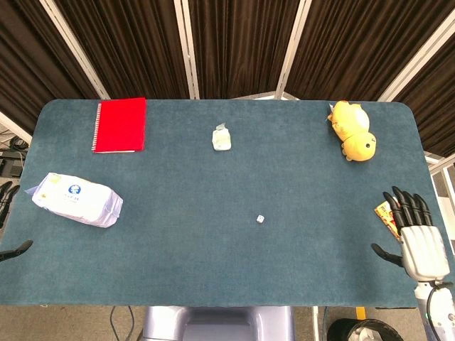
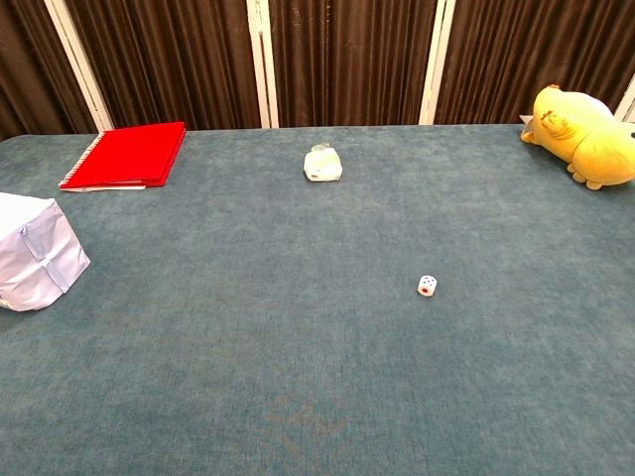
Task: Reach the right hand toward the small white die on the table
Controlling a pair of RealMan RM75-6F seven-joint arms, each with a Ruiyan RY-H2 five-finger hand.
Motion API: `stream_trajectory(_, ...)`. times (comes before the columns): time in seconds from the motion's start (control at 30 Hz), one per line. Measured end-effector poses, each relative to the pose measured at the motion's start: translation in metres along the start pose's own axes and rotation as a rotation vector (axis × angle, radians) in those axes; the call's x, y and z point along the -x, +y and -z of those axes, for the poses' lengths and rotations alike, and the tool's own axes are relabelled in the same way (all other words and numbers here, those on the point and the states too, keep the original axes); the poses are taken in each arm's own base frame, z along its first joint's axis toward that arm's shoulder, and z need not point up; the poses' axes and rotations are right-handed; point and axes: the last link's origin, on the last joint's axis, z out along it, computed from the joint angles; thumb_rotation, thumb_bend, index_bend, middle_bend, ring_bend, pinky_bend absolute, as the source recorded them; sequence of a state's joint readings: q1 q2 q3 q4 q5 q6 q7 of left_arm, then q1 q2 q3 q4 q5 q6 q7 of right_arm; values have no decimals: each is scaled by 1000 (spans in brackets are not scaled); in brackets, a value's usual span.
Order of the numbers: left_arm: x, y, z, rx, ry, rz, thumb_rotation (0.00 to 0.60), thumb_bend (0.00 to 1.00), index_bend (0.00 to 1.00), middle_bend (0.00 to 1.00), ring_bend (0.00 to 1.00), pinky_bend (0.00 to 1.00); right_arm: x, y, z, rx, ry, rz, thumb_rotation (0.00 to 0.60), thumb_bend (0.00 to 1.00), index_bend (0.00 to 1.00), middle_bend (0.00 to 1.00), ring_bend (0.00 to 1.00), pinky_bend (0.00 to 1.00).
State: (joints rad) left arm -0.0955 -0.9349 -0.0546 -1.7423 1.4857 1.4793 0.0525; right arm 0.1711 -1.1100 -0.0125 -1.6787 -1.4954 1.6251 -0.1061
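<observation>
The small white die [image 1: 260,219] sits on the blue table [image 1: 213,185], right of its middle; in the chest view the die [image 2: 427,286] shows a red pip on its front face. My right hand [image 1: 416,231] hovers at the table's right front edge, fingers straight and apart, holding nothing, well to the right of the die. Only the thumb and some dark fingers of my left hand [image 1: 18,249] show at the left edge of the head view; it is open. Neither hand appears in the chest view.
A red notebook [image 1: 119,124] lies at the back left, a white wipes pack [image 1: 77,199] at the left, a small white packet [image 1: 222,137] at the back middle, a yellow plush toy [image 1: 352,130] at the back right. A yellow-red snack packet [image 1: 387,217] lies under my right hand.
</observation>
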Motion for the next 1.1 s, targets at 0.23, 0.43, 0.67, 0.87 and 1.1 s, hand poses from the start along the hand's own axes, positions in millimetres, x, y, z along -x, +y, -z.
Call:
stream_trajectory(0.23, 0, 2, 0, 10, 1, 6, 600, 0, 0, 0, 0, 0, 0, 3, 4, 48, -25, 27, 600, 0, 0, 186, 79, 20)
stream_trajectory(0.43, -2, 5, 0, 17, 15, 10, 600, 0, 0, 0, 0, 0, 11, -8, -14, -6, -47, -64, 600, 255, 12, 894, 816, 984)
stream_trajectory(0.67, 3, 3, -6, 3, -7, -5, 600, 0, 0, 0, 0, 0, 40, -36, -51, -136, -262, -131, 600, 385, 39, 946, 875, 1000)
stream_trajectory(0.87, 8, -1, -11, -20, -24, -18, 600, 0, 0, 0, 0, 0, 76, -70, -75, -252, -498, -70, 600, 403, 41, 947, 877, 1000)
stream_trajectory(1.1, 9, -3, -11, -32, -27, -24, 600, 0, 0, 0, 0, 0, 111, -104, -84, -309, -607, -10, 600, 404, 41, 947, 876, 1000)
